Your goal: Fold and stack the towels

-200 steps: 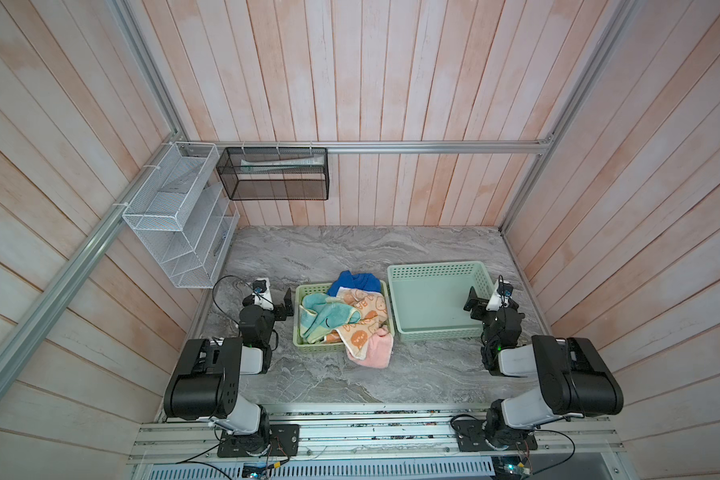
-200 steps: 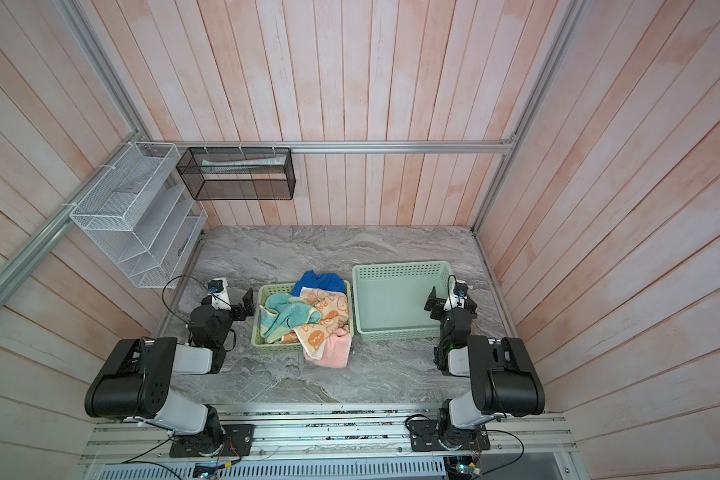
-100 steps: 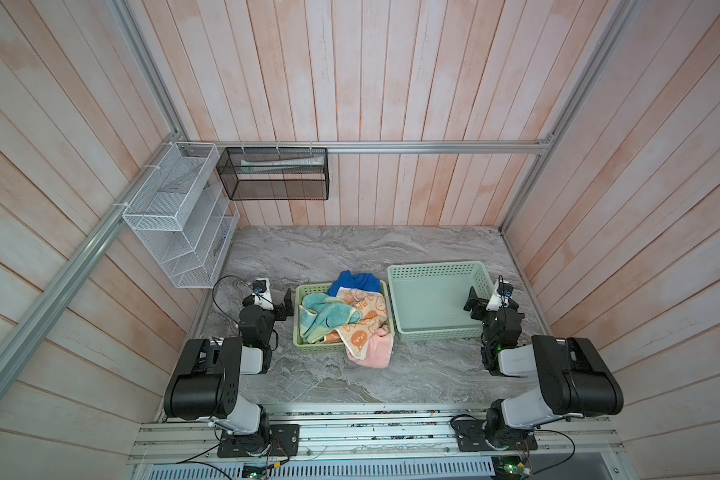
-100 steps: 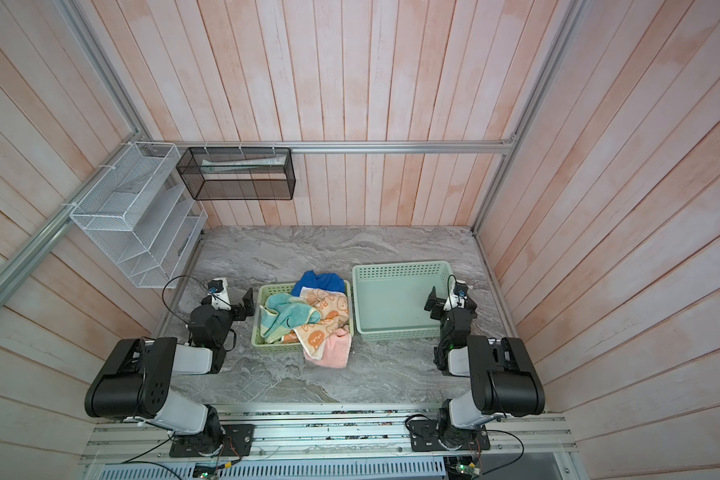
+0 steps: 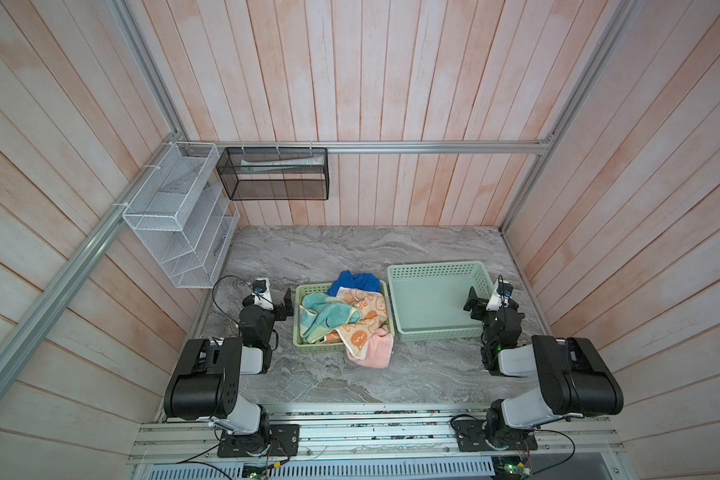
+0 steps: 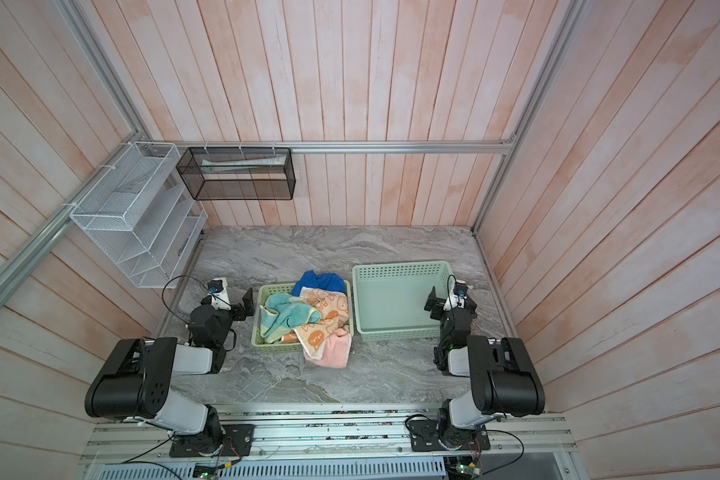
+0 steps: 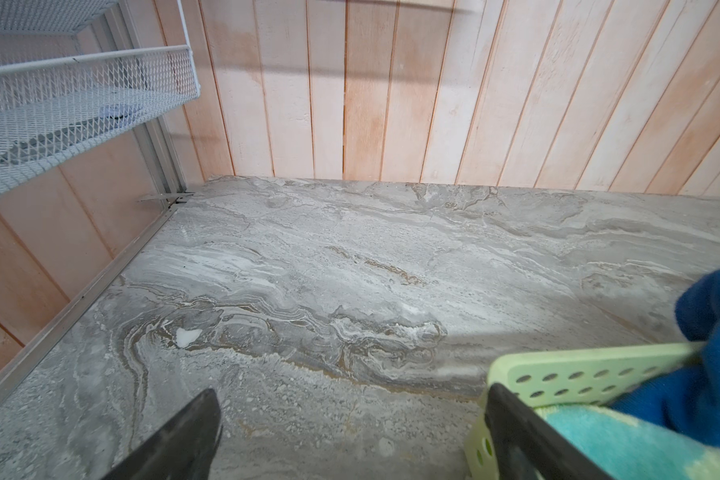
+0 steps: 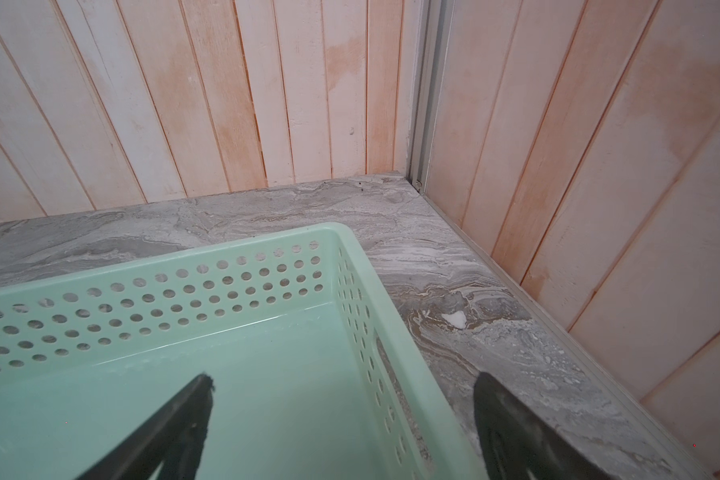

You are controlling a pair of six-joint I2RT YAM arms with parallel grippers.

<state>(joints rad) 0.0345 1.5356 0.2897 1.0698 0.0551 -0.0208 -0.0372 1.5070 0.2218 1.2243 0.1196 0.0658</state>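
Observation:
Four towels lie heaped in a small pale green basket point(image 5: 297, 322) at the table's middle in both top views. The blue towel point(image 5: 355, 280) hangs over the far rim, and the teal-and-cream towel point(image 5: 321, 312) lies on the left. The orange towel point(image 5: 364, 322) and the pink towel point(image 5: 376, 352) spill over the near right corner onto the table. My left gripper point(image 5: 283, 305) stands open just left of that basket, holding nothing. In the left wrist view my left gripper point(image 7: 350, 390) has one finger by the basket's corner point(image 7: 578, 374), beside the teal-and-cream towel point(image 7: 715, 340). My right gripper point(image 5: 474, 305) is open over the right wall of a larger basket point(image 5: 433, 268).
The larger pale green basket point(image 8: 184, 299) holds nothing; my right gripper point(image 8: 342, 377) straddles its side wall. A white wire rack point(image 5: 175, 220) and a black mesh basket point(image 5: 273, 174) hang on the walls above the table's far left. Wooden walls close in three sides of the marble table point(image 5: 350, 249).

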